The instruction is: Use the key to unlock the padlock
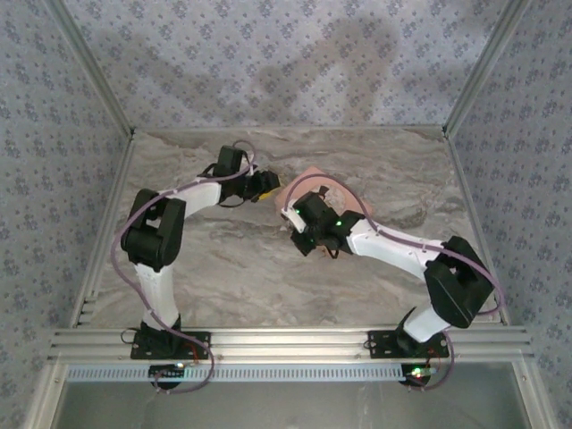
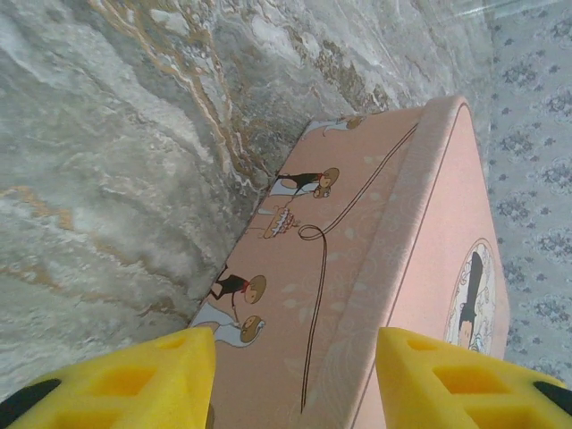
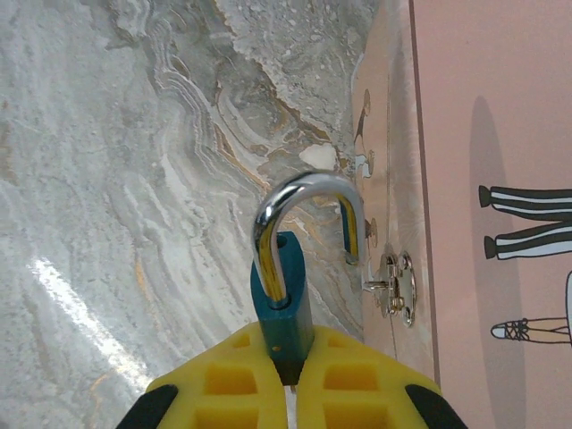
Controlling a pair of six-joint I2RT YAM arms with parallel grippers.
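R gripper (image 3: pixel 288 353) clamped on padlock (image 3: pixel 280 290): teal blocky metal body, chrome U shackle (image 3: pixel 304 189) toward 12. Shiny hasp (image 3: pixel 398 284) on matte pink tin (image 3: pixel 500 107) at 3. L gripper (image 2: pixel 295 384) half open over tin edge.

1. The top external camera looks down from above and behind the arm bases (image 1: pixel 170 341), far off, over the whole marble table (image 1: pixel 223 268) and pink tin (image 1: pixel 308 174).
2. The left wrist camera looks past the left gripper (image 2: pixel 295 380), close along the tin's side.
3. The right wrist camera sits very near the padlock (image 3: pixel 281 299) and tin.
4. All share tin and marble.
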